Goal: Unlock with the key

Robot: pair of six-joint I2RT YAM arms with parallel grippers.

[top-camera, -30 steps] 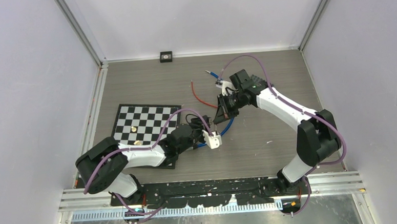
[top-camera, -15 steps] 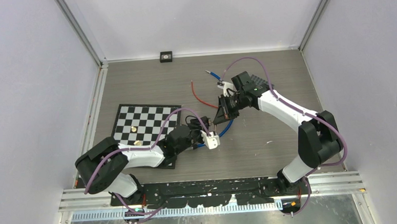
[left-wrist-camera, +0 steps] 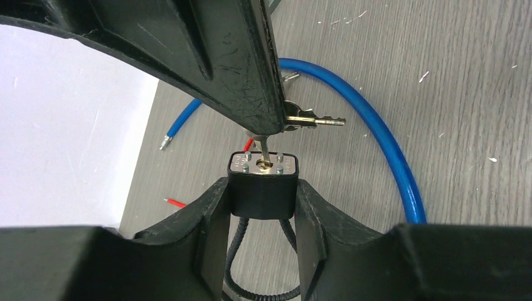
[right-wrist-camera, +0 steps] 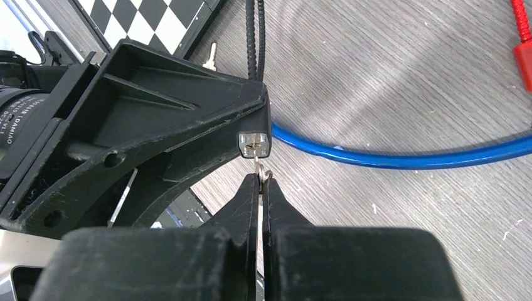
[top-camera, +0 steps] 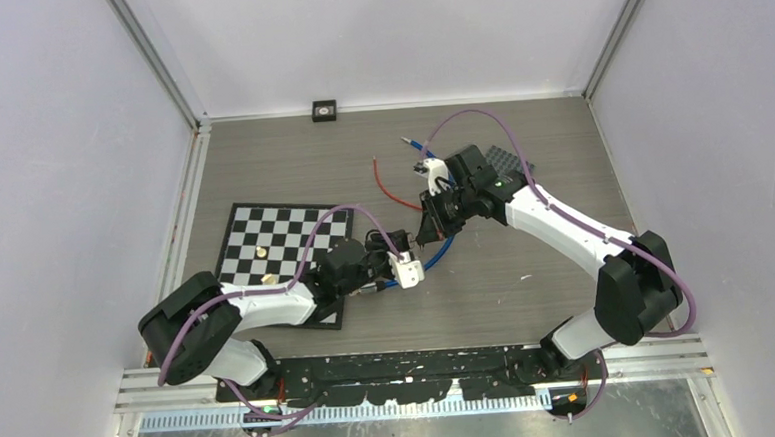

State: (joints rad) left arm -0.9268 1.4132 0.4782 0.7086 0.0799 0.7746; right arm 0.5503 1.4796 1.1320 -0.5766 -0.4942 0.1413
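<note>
A black padlock (left-wrist-camera: 262,195) with a silver keyway face and a black cable shackle (left-wrist-camera: 233,251) sits gripped between my left gripper's (left-wrist-camera: 262,185) two fingers. The key (left-wrist-camera: 263,148) stands in the keyway, its blade partly inside. My right gripper (right-wrist-camera: 260,182) is shut on the key's head (right-wrist-camera: 258,165), directly in front of the lock's face (right-wrist-camera: 255,143). A spare key (left-wrist-camera: 315,120) hangs off the ring beside it. In the top view the two grippers meet at mid-table, left (top-camera: 407,269) and right (top-camera: 428,230).
A blue cable (top-camera: 443,248) curves on the table under the grippers, and a red wire (top-camera: 387,184) lies behind. A chessboard mat (top-camera: 279,239) with small brass pieces (top-camera: 262,253) lies at the left. A small black box (top-camera: 325,110) sits by the back wall.
The left gripper with the padlock has turned slightly, almost in place, and so has the right gripper with the key. Both grips are unchanged.
</note>
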